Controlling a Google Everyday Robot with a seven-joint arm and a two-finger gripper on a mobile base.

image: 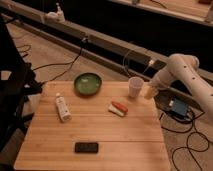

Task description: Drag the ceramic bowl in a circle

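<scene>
We're high above the near edge of the pale wooden plank table [95, 135], looking down and across it at middling range, nearly the whole top in frame. The gripper [150, 92] hangs right of centre, at the table's right edge.

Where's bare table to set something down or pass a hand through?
Free: near-right corner, right of the phone, below the red-and-white item; also the middle strip between the bottle and that item. Crowded: far edge, with ceramic bowl, white cup and the gripper beside the cup.
</scene>
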